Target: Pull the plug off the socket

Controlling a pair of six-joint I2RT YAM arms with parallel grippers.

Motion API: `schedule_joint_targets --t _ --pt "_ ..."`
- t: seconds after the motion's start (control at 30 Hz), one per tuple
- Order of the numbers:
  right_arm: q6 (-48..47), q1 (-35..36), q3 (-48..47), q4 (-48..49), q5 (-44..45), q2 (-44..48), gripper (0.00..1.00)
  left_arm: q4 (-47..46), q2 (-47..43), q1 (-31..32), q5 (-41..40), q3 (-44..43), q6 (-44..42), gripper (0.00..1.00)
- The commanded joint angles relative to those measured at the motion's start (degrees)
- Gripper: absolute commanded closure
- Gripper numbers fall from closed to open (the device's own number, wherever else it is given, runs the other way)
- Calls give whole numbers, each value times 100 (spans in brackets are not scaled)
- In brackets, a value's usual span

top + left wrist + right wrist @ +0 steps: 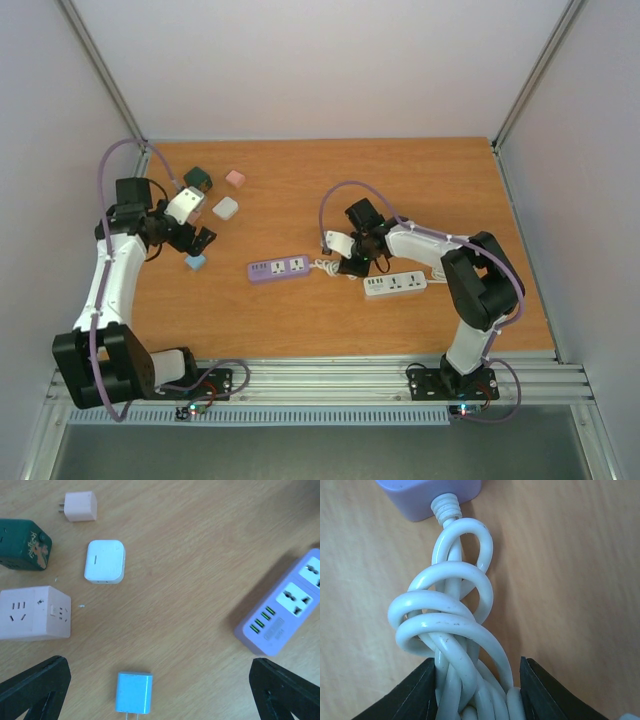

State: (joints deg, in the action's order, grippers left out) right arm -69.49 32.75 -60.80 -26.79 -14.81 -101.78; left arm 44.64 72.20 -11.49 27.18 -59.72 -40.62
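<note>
A purple power strip [279,269] lies mid-table; its end shows in the right wrist view [432,495] and the left wrist view [287,610]. Its white cord [450,625] is coiled in a bundle [326,266] that runs toward a white power strip [395,284]. My right gripper [352,262] is shut on this cord bundle, both fingers [410,695] pressed against it. I cannot make out the plug itself; the gripper hides it. My left gripper [203,241] is open and empty above a small blue charger [134,692], which also shows in the top view [196,262].
Near the left gripper lie a white adapter [104,561], a pink charger [79,506], a dark green cube socket [24,545] and a pale pink cube socket [34,612]. Walls enclose the table on three sides.
</note>
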Motion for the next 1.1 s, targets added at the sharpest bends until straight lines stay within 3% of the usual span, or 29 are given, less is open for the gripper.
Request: schedule_joint_targets --t 0.0,0.47,1.07 --pt "-613 -514 -215 -97 156 -187 62 118 -330 45 423 -88 368 0" --pt "-1790 -2131 -430 -594 48 -112 66 151 -789 147 475 207 578 0" --pt "-3264 -4494 -179 -1015 59 228 67 102 -717 225 428 128 668 0"
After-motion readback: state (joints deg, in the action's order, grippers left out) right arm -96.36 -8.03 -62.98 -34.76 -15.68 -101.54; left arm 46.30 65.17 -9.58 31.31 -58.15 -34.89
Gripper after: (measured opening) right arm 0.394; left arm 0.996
